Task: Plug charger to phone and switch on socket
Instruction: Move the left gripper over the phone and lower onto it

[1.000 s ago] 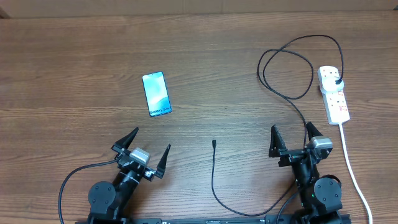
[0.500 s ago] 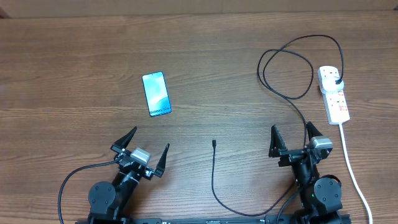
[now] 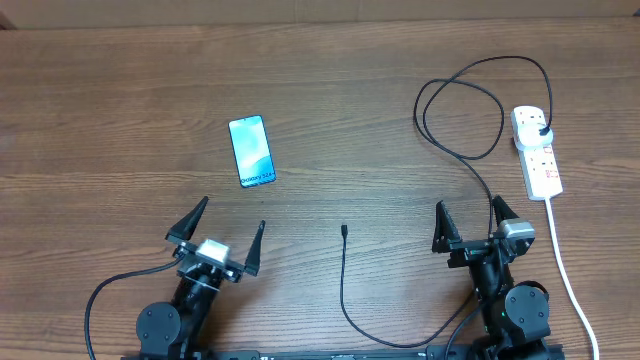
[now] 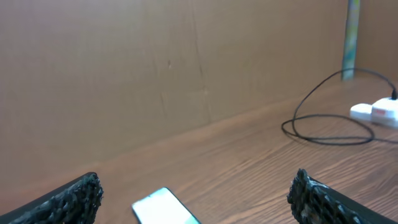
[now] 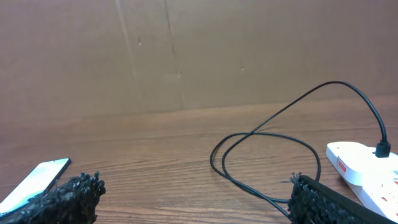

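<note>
Flat on the brown wood-grain tabletop (image 3: pixel 100 90), screen up, left of centre: the slim rectangular smartphone (image 3: pixel 251 152) with black edges and a light blue-teal display; long side running roughly away from the robot; well apart from everything else. Near the right edge: the white elongated power strip (image 3: pixel 538 152) with red markings, lying front to back; a thick white cord (image 3: pixel 550 212) trailing from its near end toward the front edge. Seated in a white adapter toward the far end of that strip: the black plug (image 3: pixel 541 131) of the long thin black cable (image 3: pixel 342 275); from there looping wide to the left, crossing itself, running down past the right arm, curving along the front edge and rising again to end mid-table. At that free end: the tiny connector tip (image 3: pixel 344 231), bare on the wood between the two arms, well short of the smartphone. Low at the front left: the left gripper (image 3: pixel 232 213), jaws spread wide, holding nothing, nearer the robot than the smartphone and pointing toward it; in its wrist view, a dark textured finger (image 4: pixel 68 199) at each lower corner, the far end of the smartphone between them. Low at the front right: the right gripper (image 3: pixel 468 204), jaws equally wide and empty; cable passing close by its right finger, contact impossible to tell. Behind the table in both wrist views: a plain brown board wall (image 4: pixel 124 62). Position of the red switches: too small to tell.
</note>
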{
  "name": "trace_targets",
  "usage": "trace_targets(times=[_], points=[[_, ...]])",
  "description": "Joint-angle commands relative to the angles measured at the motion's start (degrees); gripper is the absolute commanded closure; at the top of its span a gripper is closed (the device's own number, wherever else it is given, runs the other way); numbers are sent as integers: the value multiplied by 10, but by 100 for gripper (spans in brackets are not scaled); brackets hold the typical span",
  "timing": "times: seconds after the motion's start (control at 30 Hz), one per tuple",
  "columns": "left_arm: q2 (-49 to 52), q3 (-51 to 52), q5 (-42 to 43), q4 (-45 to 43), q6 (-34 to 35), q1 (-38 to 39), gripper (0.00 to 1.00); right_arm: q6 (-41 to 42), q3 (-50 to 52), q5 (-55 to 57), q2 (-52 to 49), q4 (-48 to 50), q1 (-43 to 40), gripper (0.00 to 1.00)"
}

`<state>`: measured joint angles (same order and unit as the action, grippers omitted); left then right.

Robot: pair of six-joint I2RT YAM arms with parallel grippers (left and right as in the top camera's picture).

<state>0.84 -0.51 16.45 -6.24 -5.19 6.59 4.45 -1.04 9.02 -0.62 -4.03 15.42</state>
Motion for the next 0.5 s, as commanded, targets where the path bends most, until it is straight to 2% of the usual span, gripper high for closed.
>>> trace_targets(times=[0.0,0.03,0.23,0.47], points=[[-6,-20,-13,27,121,-2,0,-2,6,4,4,3,-2,0],[-6,-33,-1,50,148,-2,0,-2,6,4,4,3,-2,0],[15,-125,33,184,170,-2,0,-2,6,4,4,3,-2,0],[165,-297,54,320,167,-2,0,-2,6,4,4,3,-2,0]])
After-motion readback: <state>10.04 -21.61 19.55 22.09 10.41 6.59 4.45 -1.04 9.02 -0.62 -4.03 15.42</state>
